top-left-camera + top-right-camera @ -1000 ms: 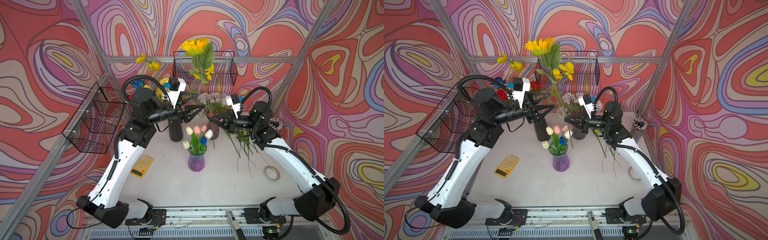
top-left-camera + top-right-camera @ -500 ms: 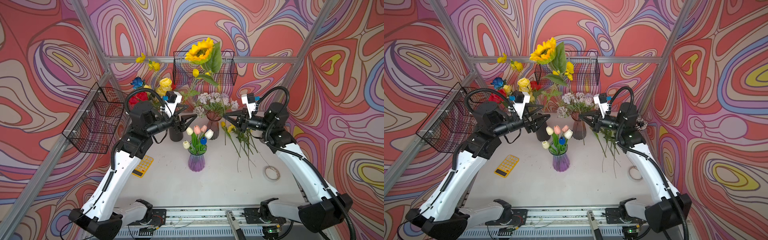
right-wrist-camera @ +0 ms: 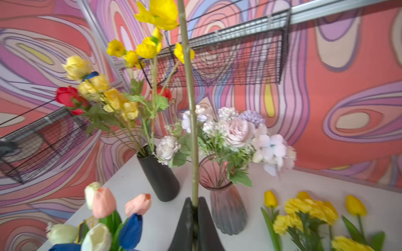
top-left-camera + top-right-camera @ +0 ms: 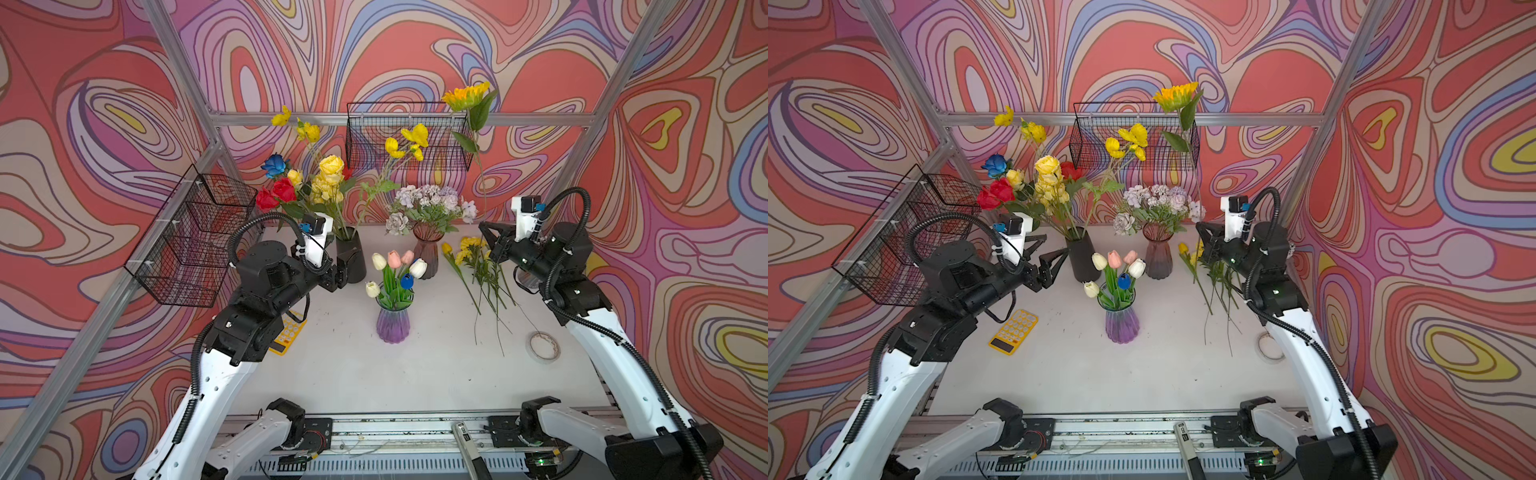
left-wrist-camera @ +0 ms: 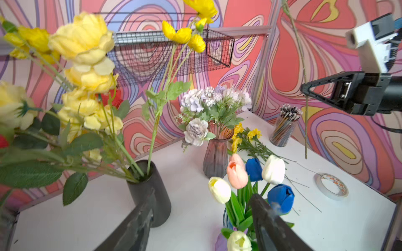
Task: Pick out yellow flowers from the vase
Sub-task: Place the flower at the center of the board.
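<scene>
1. Yellow flowers [image 4: 330, 176] stood in the black vase [image 4: 351, 257] among red and blue roses. Others lay in a pile [image 4: 471, 249] on the surface [image 4: 353, 374] near the right gripper [image 4: 484, 227], and a sunflower [image 4: 465, 96] rose high above it.
2. They looked light and artificial, with thin springy stems and soft blooms that would crush easily. The bare lower stem, well under leaves and petals, seemed the place to take hold.
3. The right gripper was clenched on the lower part of the sunflower's stem [image 3: 191, 108]; so tall a stalk would likely wobble.
4. The left gripper [image 4: 1056, 244] was spread wide and empty, just beside the black vase. Whether a finger touched it could not be told.
</scene>
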You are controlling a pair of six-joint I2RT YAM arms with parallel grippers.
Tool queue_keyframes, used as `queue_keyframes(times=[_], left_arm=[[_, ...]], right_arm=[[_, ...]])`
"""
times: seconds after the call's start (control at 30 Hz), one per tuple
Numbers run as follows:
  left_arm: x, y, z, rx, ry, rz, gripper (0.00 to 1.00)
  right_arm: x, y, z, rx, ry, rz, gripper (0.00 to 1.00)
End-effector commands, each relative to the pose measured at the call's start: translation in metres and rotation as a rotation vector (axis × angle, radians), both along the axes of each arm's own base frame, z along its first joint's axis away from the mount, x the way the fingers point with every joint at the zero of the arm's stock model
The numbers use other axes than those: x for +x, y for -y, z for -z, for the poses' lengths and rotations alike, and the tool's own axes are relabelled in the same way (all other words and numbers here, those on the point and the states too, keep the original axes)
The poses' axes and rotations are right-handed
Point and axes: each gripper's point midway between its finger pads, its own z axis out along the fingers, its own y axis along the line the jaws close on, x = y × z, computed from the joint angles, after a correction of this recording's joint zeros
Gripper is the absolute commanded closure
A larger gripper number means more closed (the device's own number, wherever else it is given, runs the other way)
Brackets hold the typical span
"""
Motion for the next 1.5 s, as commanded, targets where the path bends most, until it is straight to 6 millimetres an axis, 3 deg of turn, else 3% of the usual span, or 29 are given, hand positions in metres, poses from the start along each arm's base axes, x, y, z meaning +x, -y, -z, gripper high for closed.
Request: queue_keyframes(times=[0.0,0.27,0.57,1.07,1.47], left_arm=[[-0.001,-0.019,0.02,0.031,-0.048,-0.091,0.27],[-0.01,-0.034,0.043,0.059,-0.09,-0.153,0.26],[-0.022,-0.046,0.054,0.072,-0.099,-0.19,0.26],[-0.03,-0.058,0.07,0.081,-0.104,-0.237,0.24],[-0.028,-0.062,0.079,0.097,-0.108,-0.256,0.24]], right_arm=[[0.01,0.039,0.014,-0.058,-0.035,0.206,1.0],[0.014,0.09,0.058,-0.045,-0.141,0.448,1.0],[0.007,0.111,0.126,-0.08,-0.316,0.533,1.0],[-0.005,0.084,0.223,0.043,-0.562,0.419,1.0],[-0.01,0.084,0.265,0.052,-0.629,0.432,1.0]])
